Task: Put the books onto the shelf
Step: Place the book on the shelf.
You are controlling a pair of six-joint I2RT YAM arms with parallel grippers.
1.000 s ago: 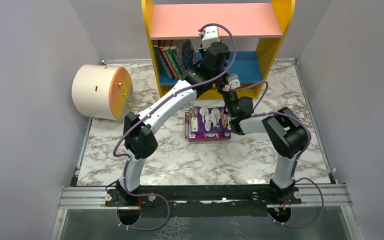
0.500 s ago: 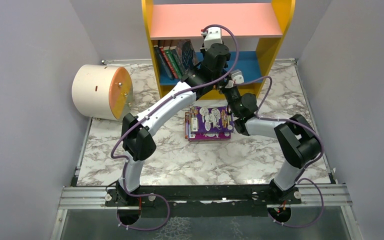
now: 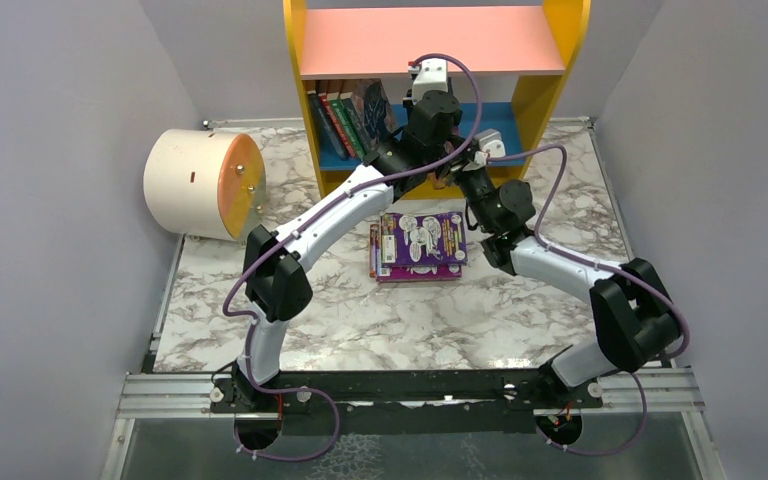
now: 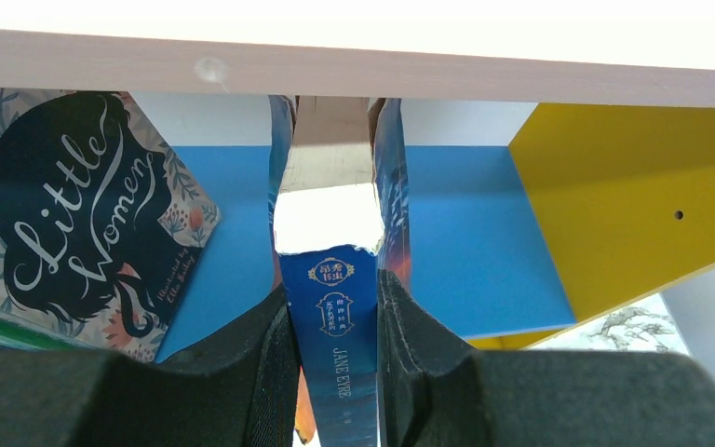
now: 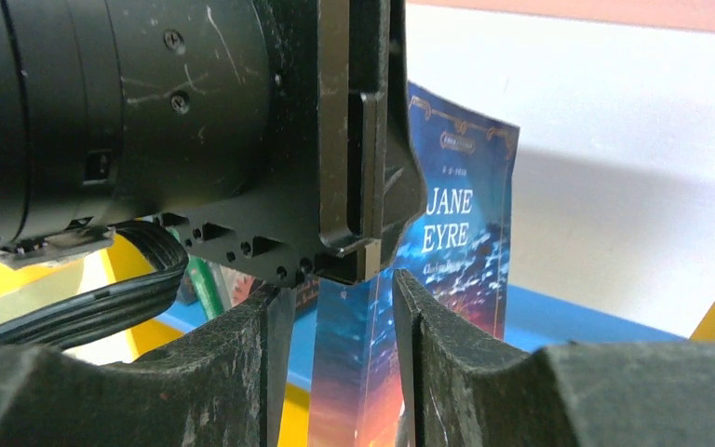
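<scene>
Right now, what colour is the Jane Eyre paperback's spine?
Dark blue paperback spine, gold emblems; clearest in left wrist view.

Jane Eyre book [image 4: 340,354] bottom cut by frame edge; Little Women book [image 4: 84,214] cropped left.

from above, my left end effector [image 3: 429,98] is inside the lower compartment of the shelf [image 3: 568,60], under the pink board [image 3: 430,40] and over the blue board [image 3: 495,135]. it is just right of a row of books [image 3: 345,120] that lean toward the left yellow side. my right end effector [image 3: 457,172] sits at the front edge of the blue board, close beside my left wrist. the fingers of both are hidden, so whether either holds a book i can't tell. on the marble tabletop [image 3: 260,330], near the shelf, lies a stack of books [image 3: 420,245] with a purple cover on top. a cream cylinder [image 3: 195,180] with an orange end lies well to the left.
</scene>
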